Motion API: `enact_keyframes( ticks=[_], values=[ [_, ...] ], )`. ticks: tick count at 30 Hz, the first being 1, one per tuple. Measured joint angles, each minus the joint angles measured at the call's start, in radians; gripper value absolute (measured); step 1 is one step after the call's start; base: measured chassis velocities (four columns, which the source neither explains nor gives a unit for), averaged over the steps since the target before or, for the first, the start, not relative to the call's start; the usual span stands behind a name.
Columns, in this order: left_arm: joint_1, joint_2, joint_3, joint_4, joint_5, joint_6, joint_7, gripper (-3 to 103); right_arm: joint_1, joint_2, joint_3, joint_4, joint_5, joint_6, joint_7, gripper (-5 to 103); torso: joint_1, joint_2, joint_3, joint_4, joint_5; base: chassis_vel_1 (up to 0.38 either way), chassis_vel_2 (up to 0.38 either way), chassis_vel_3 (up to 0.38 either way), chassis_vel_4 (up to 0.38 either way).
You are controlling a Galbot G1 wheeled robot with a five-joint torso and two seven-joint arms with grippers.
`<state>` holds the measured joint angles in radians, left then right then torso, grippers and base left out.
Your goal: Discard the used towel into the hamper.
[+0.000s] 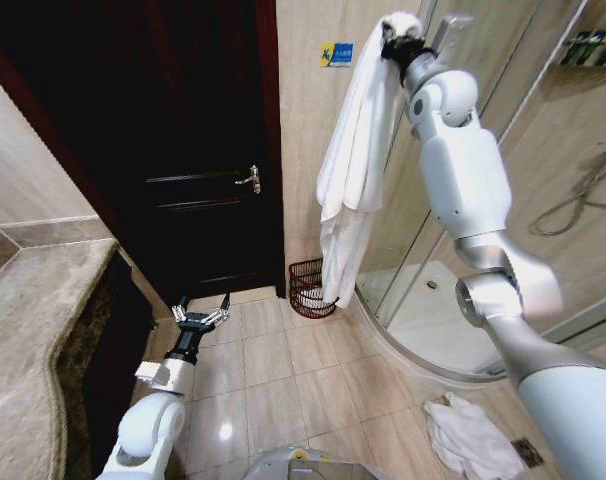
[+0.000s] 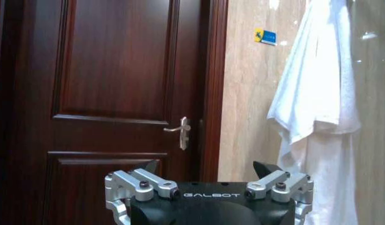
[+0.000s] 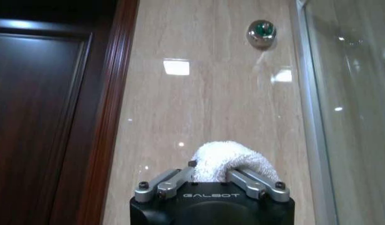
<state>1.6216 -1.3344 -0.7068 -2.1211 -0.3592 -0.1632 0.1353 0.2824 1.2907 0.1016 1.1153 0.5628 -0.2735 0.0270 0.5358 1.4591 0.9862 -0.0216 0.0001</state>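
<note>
A long white towel hangs from my right gripper, which is raised high by the beige wall and shut on the towel's top fold. The towel's lower end dangles just above the hamper, a dark red-brown wire basket on the floor against the wall. In the left wrist view the same towel drapes beside the door. My left gripper is well above the floor by the counter, its fingers spread open and holding nothing.
A dark wooden door with a metal handle stands left of the hamper. A curved glass shower enclosure is on the right. Another white cloth lies on the tiles. A stone counter runs along the left. A wall hook sits above.
</note>
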Motion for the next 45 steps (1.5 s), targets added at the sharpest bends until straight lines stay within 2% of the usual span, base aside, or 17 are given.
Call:
enact_keyframes(
  ticks=[19,27,33,45],
  values=[
    [0.003,-0.007,0.005,0.009,0.006,-0.013,0.002,100,0.031,0.019,-0.018,-0.029,-0.008,0.015,0.005,4,0.000,0.000,0.000,0.0003,-0.0002,-0.018,0.014,0.017,-0.016],
    [-0.003,-0.007,0.007,0.015,0.007,-0.014,0.003,100,0.074,0.017,-0.033,-0.006,0.015,-0.003,0.023,4,0.000,0.000,0.000,0.0000,-0.0001,0.000,0.000,0.000,0.000],
    [-0.008,-0.005,0.004,0.011,0.006,-0.012,0.004,100,0.146,0.052,-0.041,-0.082,0.010,-0.004,0.021,4,0.000,0.000,0.000,0.0002,-0.0003,0.000,0.000,0.000,0.000],
    [-0.015,-0.012,0.007,0.025,0.002,-0.018,0.003,100,0.217,0.069,-0.058,-0.167,0.002,-0.003,0.007,4,0.000,0.000,0.000,-0.0001,-0.0001,-0.005,0.002,0.002,-0.002]
  ],
)
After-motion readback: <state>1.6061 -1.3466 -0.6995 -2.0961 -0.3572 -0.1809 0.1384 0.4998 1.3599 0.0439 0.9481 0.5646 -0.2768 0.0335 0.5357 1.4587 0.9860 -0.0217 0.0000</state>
